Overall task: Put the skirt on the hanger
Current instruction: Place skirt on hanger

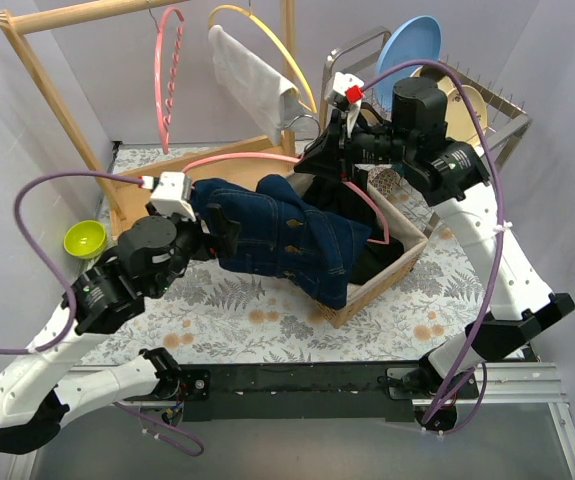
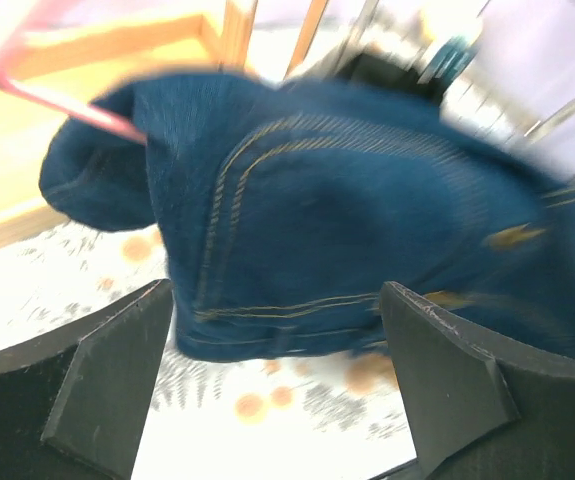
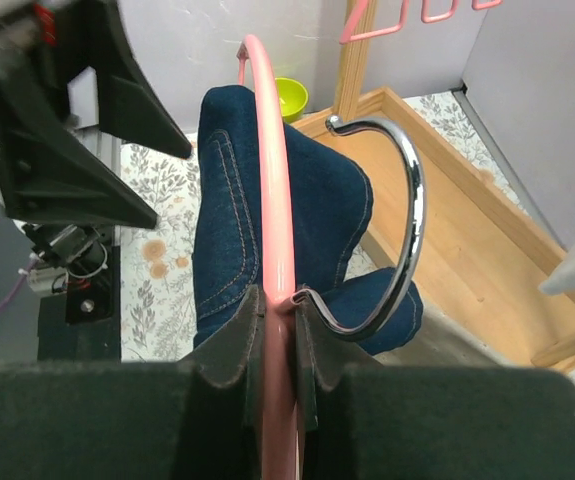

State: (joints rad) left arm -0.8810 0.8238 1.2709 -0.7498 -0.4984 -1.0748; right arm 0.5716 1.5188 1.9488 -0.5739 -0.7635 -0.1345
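The dark blue denim skirt (image 1: 287, 238) lies across the middle of the table, threaded over the pink hanger (image 1: 237, 157), one end resting on a wooden crate. My right gripper (image 1: 339, 165) is shut on the pink hanger's bar (image 3: 272, 180) beside its chrome hook (image 3: 410, 215); the skirt (image 3: 237, 230) hangs over the bar beyond the jaws. My left gripper (image 1: 217, 228) is open at the skirt's left end. In the left wrist view the skirt (image 2: 347, 210) fills the space ahead and its hem reaches just between the spread fingertips (image 2: 117, 350); this view is blurred.
A wooden rack (image 1: 57, 90) at the back holds another pink hanger (image 1: 167, 70) and a yellow hanger with a white cloth (image 1: 252, 70). A dish rack with a blue plate (image 1: 407, 50) stands back right. A green bowl (image 1: 84, 238) sits left. The wooden crate (image 1: 387, 275) is right of centre.
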